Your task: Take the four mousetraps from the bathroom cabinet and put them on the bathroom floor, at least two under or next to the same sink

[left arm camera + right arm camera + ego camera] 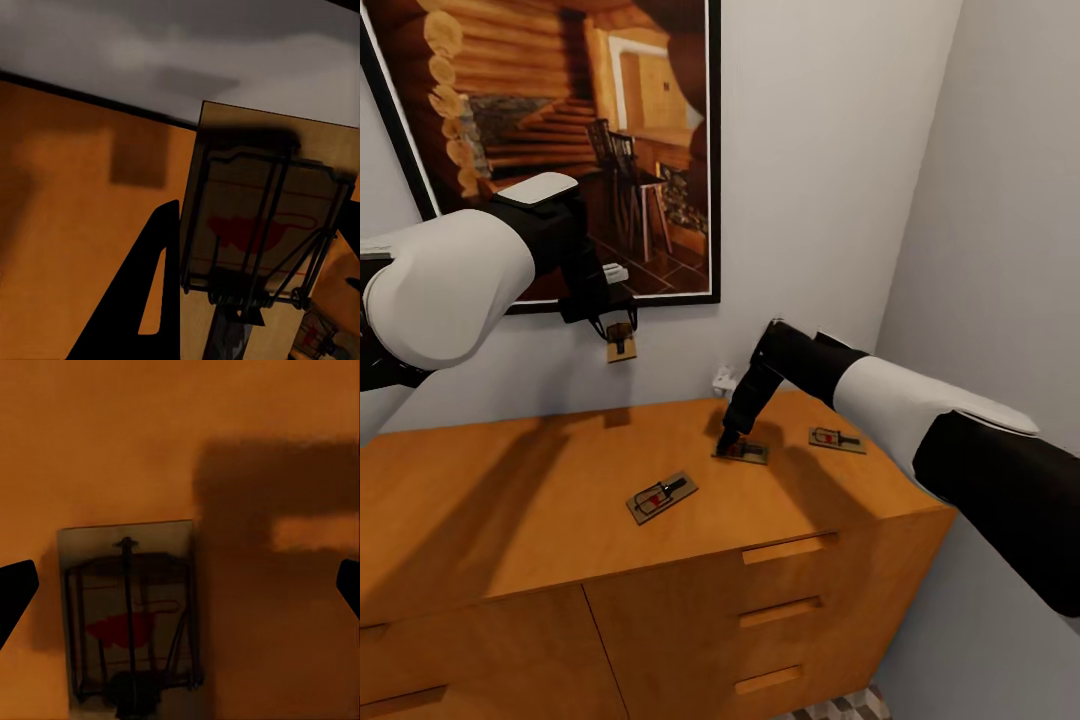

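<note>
Three mousetraps lie on the orange-brown cabinet (510,480): one near the front (661,497), one in the middle (745,453), one at the right (837,439). My right gripper (730,440) hangs open just over the middle one; in the right wrist view this mousetrap (131,615) lies between the spread fingertips (15,592), nearer one of them. My left gripper (618,325) is raised by the wall, shut on another mousetrap (622,343), which looms close in the left wrist view (259,225). A strip of bathroom floor (845,705) shows below. The sink is out of view.
A large framed picture (560,130) hangs on the wall behind the cabinet. A small white part of my right gripper's wrist shows at the cabinet's back edge. A side wall (1010,250) closes the corner at the right. Drawer handles (785,549) line the cabinet front.
</note>
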Controlling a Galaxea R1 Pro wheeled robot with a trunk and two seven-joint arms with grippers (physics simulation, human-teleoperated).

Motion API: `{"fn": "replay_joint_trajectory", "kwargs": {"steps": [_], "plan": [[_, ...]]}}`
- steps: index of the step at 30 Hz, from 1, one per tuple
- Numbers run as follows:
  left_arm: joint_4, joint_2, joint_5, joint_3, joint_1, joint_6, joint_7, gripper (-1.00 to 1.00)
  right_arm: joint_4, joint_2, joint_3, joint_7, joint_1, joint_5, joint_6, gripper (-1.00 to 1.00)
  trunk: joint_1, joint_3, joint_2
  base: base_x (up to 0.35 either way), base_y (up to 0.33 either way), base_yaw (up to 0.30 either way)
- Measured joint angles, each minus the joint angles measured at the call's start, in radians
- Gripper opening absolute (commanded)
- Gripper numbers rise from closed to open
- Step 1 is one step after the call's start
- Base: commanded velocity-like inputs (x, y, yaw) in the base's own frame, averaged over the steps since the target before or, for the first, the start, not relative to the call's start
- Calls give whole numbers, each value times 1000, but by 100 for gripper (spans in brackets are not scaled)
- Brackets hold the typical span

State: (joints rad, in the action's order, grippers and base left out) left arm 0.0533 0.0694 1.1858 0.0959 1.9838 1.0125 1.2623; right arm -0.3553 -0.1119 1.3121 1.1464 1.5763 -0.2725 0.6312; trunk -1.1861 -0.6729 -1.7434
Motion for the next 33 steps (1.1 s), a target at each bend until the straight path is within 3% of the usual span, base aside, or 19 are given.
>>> {"fn": "replay_joint_trajectory", "kwargs": {"steps": [2, 7, 12, 17, 22, 23, 33], "plan": [[0, 0, 0, 0, 0, 0, 0, -100, 3, -1, 1, -8, -14, 0, 17, 100, 0, 0, 0, 0, 0, 0], [0, 0, 0, 0, 0, 0, 0, -100, 18, -24, 5, -24, -14, 7, 163, 100, 0, 0, 0, 0, 0, 0], [0, 1, 0, 0, 0, 0, 0, -100, 13, -31, 8, -36, -12, 11, 194, 100, 0, 0, 0, 0, 0, 0], [0, 1, 0, 0, 0, 0, 0, -100, 7, -41, -1, -139, -12, -20, 218, 100, 0, 0, 0, 0, 0, 0], [0, 1, 0, 0, 0, 0, 0, -100, 6, -42, 1, -161, -10, -12, 213, 100, 0, 0, 0, 0, 0, 0], [0, 1, 0, 0, 0, 0, 0, -100, 6, -42, 3, -161, -9, -7, 210, -100, 0, 0, 0, 0, 0, 0], [0, 1, 0, 0, 0, 0, 0, -100, 6, -42, 4, -162, -8, 5, 197, -100, 0, 0, 0, 0, 0, 0]]}}
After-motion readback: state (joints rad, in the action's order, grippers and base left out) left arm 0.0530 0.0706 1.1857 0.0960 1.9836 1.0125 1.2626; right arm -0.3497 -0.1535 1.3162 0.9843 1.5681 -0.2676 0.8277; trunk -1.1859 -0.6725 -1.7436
